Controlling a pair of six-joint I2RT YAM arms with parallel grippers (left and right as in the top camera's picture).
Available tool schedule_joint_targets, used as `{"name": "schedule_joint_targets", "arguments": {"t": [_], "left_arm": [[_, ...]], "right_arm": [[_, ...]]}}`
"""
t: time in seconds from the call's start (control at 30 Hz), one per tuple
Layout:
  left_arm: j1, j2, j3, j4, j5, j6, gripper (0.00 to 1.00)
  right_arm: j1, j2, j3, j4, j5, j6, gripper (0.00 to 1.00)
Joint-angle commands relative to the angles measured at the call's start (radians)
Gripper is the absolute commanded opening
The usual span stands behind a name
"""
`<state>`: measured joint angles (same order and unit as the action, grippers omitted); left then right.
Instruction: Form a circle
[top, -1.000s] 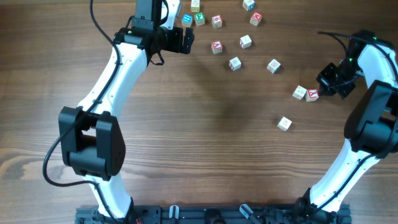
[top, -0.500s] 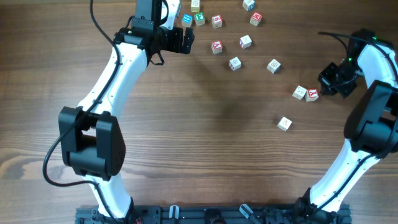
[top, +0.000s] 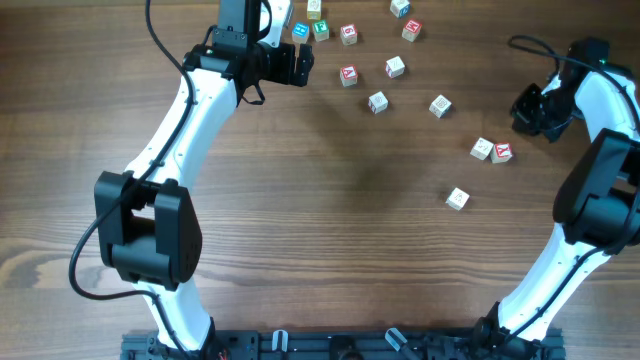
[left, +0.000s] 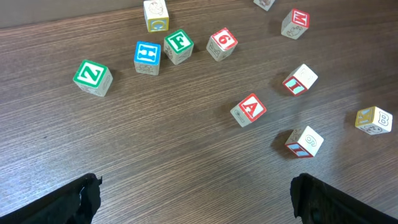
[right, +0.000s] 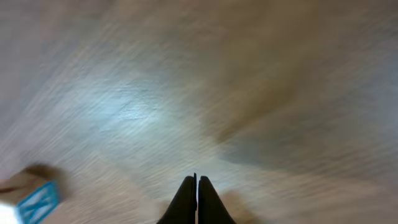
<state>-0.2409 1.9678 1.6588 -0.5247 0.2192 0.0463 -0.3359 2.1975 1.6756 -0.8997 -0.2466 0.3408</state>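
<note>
The dark wood-grain bench (top: 350, 250) carries everything. The white left arm (top: 190, 130) reaches to the far side, its black left gripper (left: 199, 208) spread wide above the cubes, probably poised to pick one. The right gripper (right: 197, 198), fingers pressed together on nothing, hovers at the far right edge. The circle (top: 440, 105) is no ring yet: small pale wooden alphabet cubes (left: 250, 109) with red, green and blue faces lie scattered in a loose curve from far centre towards the right.

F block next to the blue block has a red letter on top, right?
Not quite. The F block has a green letter on top, not red. It does sit next to the blue block. The left wrist view shows this clearly.
</note>
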Motion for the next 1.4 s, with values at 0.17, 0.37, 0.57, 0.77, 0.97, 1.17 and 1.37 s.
{"name": "schedule_joint_targets", "arguments": {"t": [0.17,0.37,0.57,0.77,0.97,1.17,1.37], "left_arm": [[-0.004,0.009,-0.005,0.003,0.019,-0.003,1.00],[-0.004,0.009,-0.005,-0.016,0.019,-0.003,1.00],[-0.004,0.009,-0.005,-0.015,0.019,-0.003,1.00],[-0.004,0.009,-0.005,-0.016,0.019,-0.003,1.00],[-0.004,0.009,-0.005,-0.015,0.019,-0.003,1.00],[-0.004,0.009,-0.005,-0.016,0.019,-0.003,1.00],[-0.004,0.009,-0.005,-0.015,0.019,-0.003,1.00]], "right_arm": [[0.106,0.011,-0.002,-0.007,-0.056,-0.073,0.04],[0.131,0.011,-0.002,-0.042,0.090,-0.019,0.04],[0.131,0.011,-0.002,-0.106,0.089,-0.027,0.04],[0.131,0.011,-0.002,-0.104,0.039,-0.027,0.04],[0.132,0.011,-0.002,-0.104,0.028,0.036,0.04],[0.132,0.011,-0.002,-0.115,-0.013,0.085,0.04],[0.132,0.011,-0.002,-0.116,-0.029,0.089,0.04]]}}
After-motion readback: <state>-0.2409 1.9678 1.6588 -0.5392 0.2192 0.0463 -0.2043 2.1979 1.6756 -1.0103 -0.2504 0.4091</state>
